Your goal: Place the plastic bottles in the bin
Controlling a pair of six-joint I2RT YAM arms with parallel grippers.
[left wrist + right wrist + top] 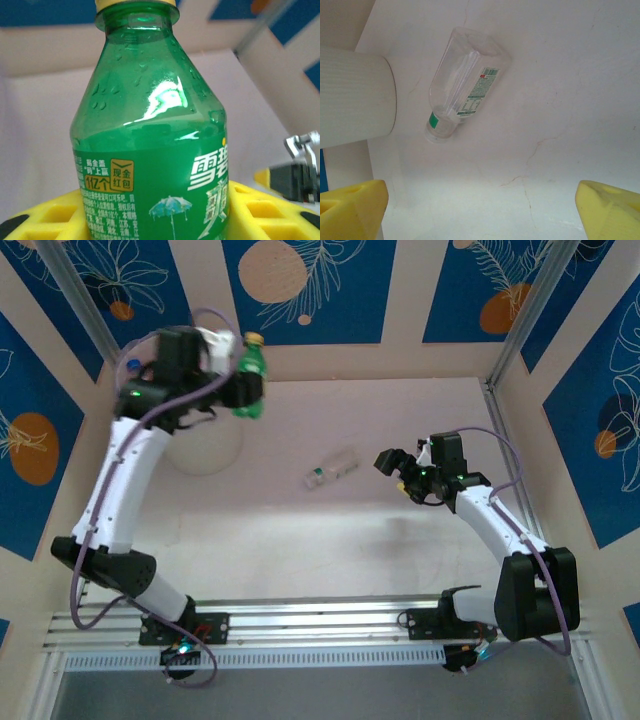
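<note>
Aloft, left fingers (pixel 50 219) clamp green bottle (pixel 150 150) near bin (pixel 215 455) rim.

Bright, even light; mild blur

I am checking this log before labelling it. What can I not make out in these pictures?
- Inside of the bin: in the top view the left arm overlaps it; the right wrist view sees its wall from outside.
- Base of the green bottle: left wrist view, cut by the bottom edge.
- Label text of the clear bottle: too small in both views.
</note>
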